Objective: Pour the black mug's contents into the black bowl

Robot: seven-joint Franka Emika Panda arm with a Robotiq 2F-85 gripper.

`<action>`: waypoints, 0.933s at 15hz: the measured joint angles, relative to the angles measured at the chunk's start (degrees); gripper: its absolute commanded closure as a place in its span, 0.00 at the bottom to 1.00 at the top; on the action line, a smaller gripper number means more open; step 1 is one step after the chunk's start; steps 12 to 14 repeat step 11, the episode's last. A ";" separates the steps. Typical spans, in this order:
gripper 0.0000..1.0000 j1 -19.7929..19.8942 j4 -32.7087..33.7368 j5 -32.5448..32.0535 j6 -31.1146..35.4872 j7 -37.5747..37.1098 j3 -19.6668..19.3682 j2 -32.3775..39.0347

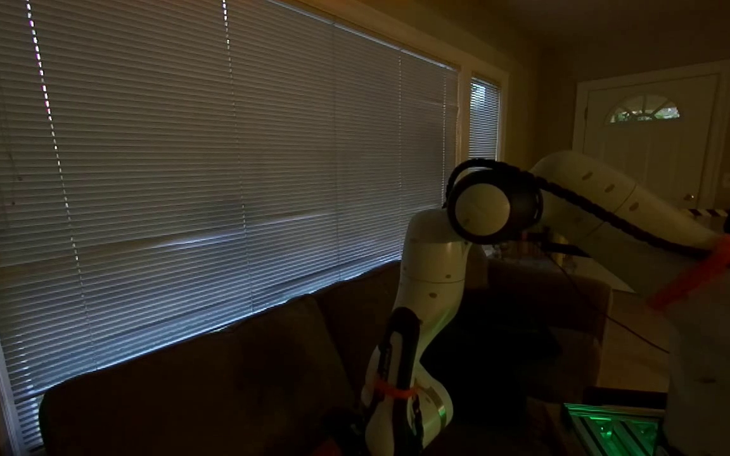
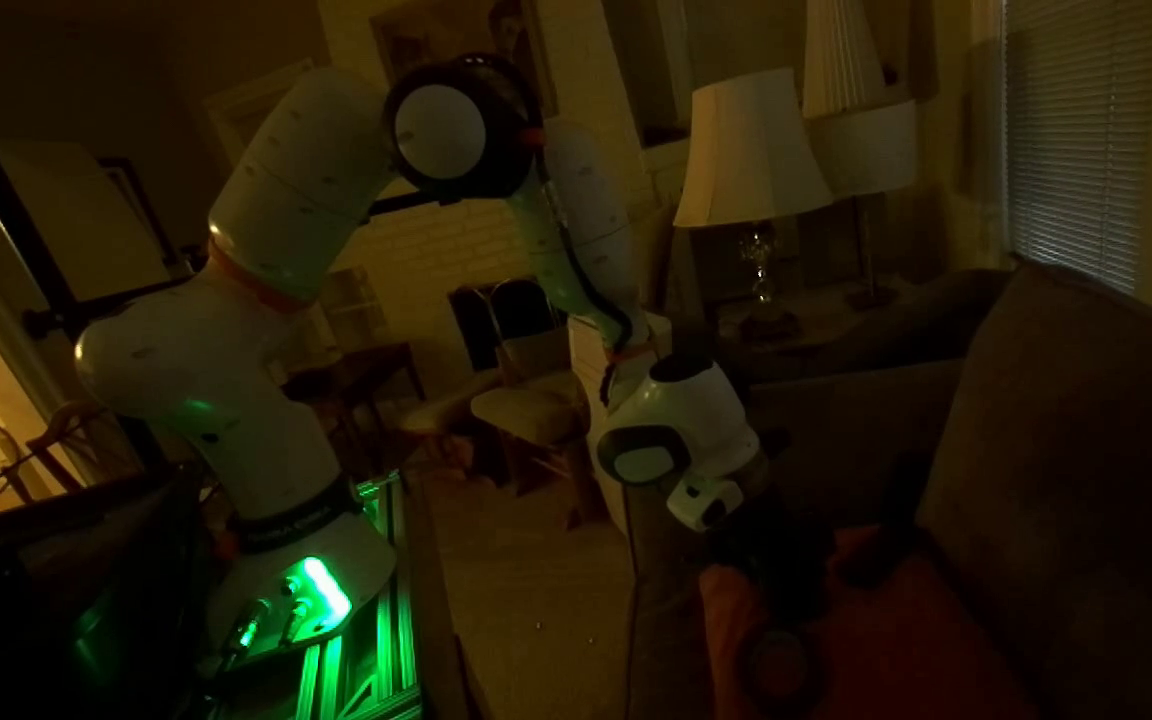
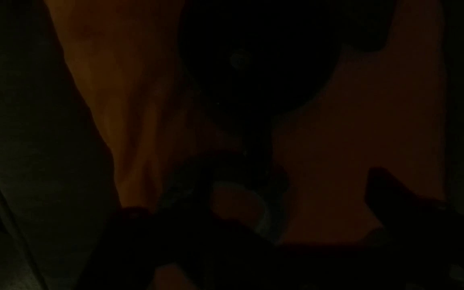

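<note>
The picture is very dark. In the wrist view a large round black vessel (image 3: pixel 272 84) is at the top, with a handle-like black strip (image 3: pixel 258 147) pointing down toward my gripper; whether it is the mug or the bowl I cannot tell. A dark ring-shaped thing (image 3: pixel 274 213) lies below it, partly hidden by my left finger. My gripper (image 3: pixel 290 179) is open, its fingers wide apart, with nothing seen held. In an exterior view the gripper (image 2: pixel 786 560) is a dark shape over an orange cloth (image 2: pixel 906 640), with a round dark thing (image 2: pixel 781 665) nearby. Contents cannot be seen.
The orange cloth (image 3: pixel 377 121) lies on a brown sofa (image 2: pixel 1076 400), whose backrest rises beside the gripper. Another dark thing (image 3: pixel 369 28) is at the upper right of the wrist view. Lamps (image 2: pixel 751 150) stand behind. Window blinds (image 1: pixel 213 177) are behind the sofa.
</note>
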State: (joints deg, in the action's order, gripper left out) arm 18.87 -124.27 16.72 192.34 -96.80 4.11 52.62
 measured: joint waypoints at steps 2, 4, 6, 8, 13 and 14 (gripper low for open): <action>0.00 -0.59 0.13 0.86 -0.55 0.41 -0.31 -0.25; 0.00 -3.01 0.37 2.16 -3.83 0.87 -2.30 -1.05; 0.00 -10.42 0.42 3.49 -9.58 1.44 -9.27 -2.45; 0.00 -19.49 0.22 1.46 -13.95 -0.38 -17.95 -3.80; 0.00 -32.11 0.20 -3.71 -19.87 -4.51 -29.88 -5.35; 0.00 -32.11 0.20 -3.71 -19.87 -4.51 -29.88 -5.35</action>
